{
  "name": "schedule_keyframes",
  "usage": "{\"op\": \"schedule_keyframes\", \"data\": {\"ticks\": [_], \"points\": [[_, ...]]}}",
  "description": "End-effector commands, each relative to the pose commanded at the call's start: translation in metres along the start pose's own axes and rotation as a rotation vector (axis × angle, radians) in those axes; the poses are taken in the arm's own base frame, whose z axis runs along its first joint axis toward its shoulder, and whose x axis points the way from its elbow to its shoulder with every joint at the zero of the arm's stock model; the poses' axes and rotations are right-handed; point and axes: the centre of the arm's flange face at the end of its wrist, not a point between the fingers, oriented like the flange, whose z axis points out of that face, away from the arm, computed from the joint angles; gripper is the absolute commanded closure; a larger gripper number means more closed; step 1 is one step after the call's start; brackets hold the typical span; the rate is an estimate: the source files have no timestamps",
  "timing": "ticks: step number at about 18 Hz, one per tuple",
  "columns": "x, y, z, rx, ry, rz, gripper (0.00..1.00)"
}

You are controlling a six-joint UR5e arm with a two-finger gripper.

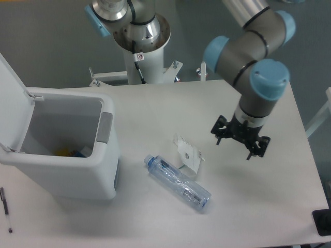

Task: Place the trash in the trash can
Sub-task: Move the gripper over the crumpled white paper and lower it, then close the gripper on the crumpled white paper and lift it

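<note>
Your gripper (240, 141) hangs over the right half of the white table (155, 108), its two black fingers (219, 130) spread apart with nothing between them. It sits to the right of the trash and clear of it, touching neither piece.

The clear plastic bottle (178, 183) lies on its side near the middle of the table. Its blue cap (148, 161) points up and to the left, toward the bin, and its base points down and to the right. The bluish label wraps the crumpled body. Just above the bottle's middle lies the white paper scrap (187, 153), creased and partly lifted off the surface; its lower edge comes right up to the bottle, though you cannot tell from here whether the two touch.

The white trash can (72, 175) stands at the left of the table, well apart from the gripper. Its hinged lid (10, 82) is swung up and open on the far left side, and the grey handle panel (105, 127) faces the bottle. Inside, at the bottom, you can see a bit of yellow and blue, too small to name.

A thin black pen (5, 208) lies at the table's lower left edge, beside the can. The robot's base column (140, 39) rises behind the table's far edge.
</note>
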Motion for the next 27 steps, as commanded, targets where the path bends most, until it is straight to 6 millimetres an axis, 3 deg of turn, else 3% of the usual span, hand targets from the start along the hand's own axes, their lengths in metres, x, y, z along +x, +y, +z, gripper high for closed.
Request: {"op": "schedule_keyframes", "data": {"ticks": [3,6,11,18,19,22,24,27], "points": [[0.038,-0.008,0.019,-0.023,0.037,-0.002,0.0],[0.06,-0.013,0.033,-0.039,0.063,-0.007,0.0],[0.074,-0.018,0.046,-0.052,0.085,0.002,0.0],[0.087,-0.038,0.084,-0.044,-0.013,-0.079,0.0],[0.085,-0.036,0.084,-0.07,-0.031,-0.08,0.06],[0.086,-0.035,0.084,-0.095,-0.049,-0.079,0.47],[0.085,-0.035,0.083,-0.096,-0.053,-0.079,0.69],[0.084,-0.035,0.08,-0.094,-0.058,-0.078,0.89]]}}
